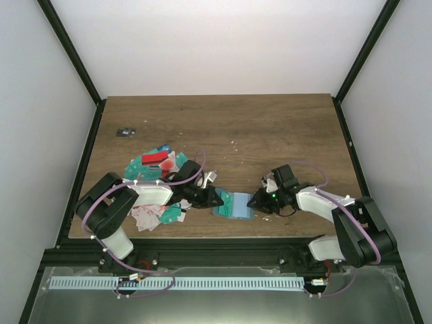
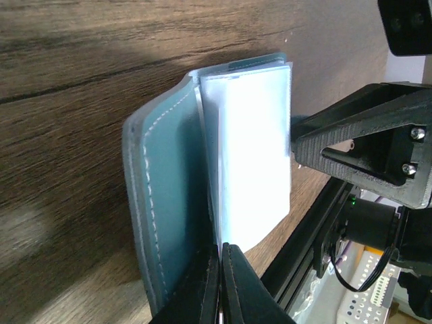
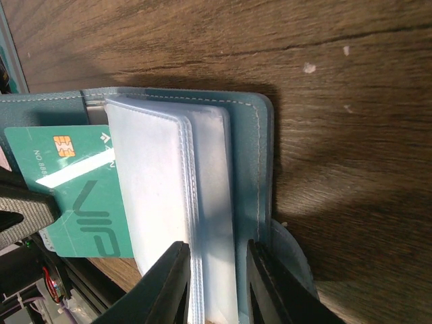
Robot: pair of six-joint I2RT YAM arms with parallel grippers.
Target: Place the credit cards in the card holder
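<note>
The teal card holder (image 1: 235,204) lies open near the table's front edge, between my two grippers. My left gripper (image 1: 214,198) is shut on a teal credit card (image 3: 81,196) with a chip and "VIP" print. The card is partly inside a clear sleeve (image 3: 152,189) of the holder. In the left wrist view my left gripper (image 2: 221,270) holds the card edge-on beside the holder's cover (image 2: 172,182). My right gripper (image 1: 255,201) is part open around the holder's other side. Its jaws (image 3: 216,283) straddle the sleeve stack and the cover (image 3: 260,148).
A pile of loose red, teal and white cards (image 1: 155,177) lies to the left, by the left arm. A small dark object (image 1: 125,131) sits at the far left. The black front rail (image 1: 223,248) runs just below the holder.
</note>
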